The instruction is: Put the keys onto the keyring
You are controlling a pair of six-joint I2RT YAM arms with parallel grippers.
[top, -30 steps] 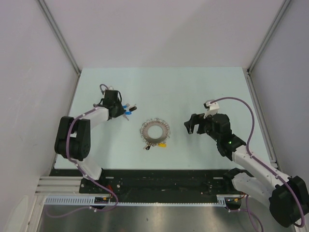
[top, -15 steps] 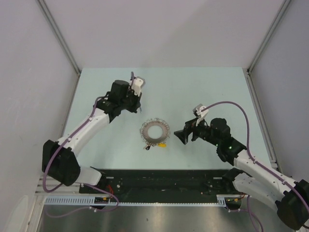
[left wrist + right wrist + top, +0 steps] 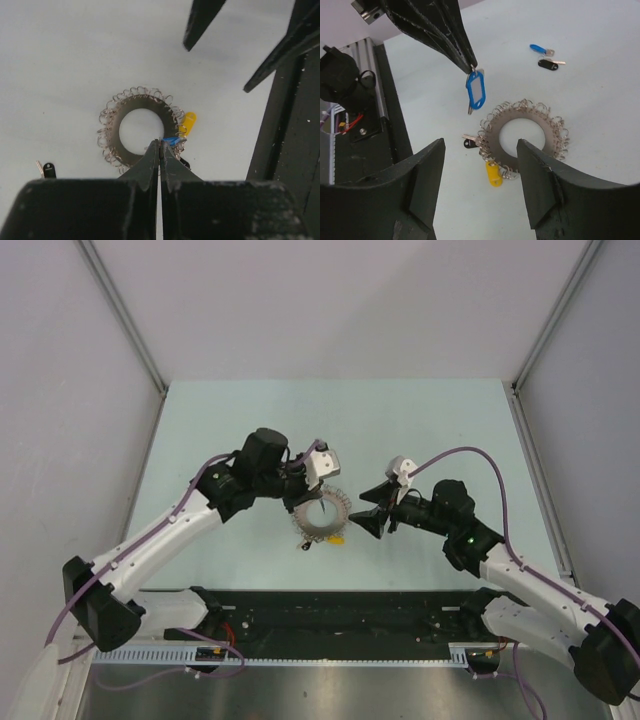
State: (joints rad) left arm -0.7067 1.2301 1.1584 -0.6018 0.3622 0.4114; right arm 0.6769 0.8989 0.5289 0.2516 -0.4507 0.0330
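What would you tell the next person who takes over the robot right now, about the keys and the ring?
Left gripper: shut on a blue-tagged key, hanging by the keyring.
Right gripper: open, empty, beside the ring.
The yellow key and a black key sit at the ring's rim; hooked or not, cannot tell.
Left to do: hook on the held key, then the loose blue key and second black key lying apart.

The left arm and the right arm are each built of white link shells joined by rounded black housings. A purple cable is looped along each arm. A green light is shown at lower right. The fingers are formed as matt black wedges (faintly scuffed).
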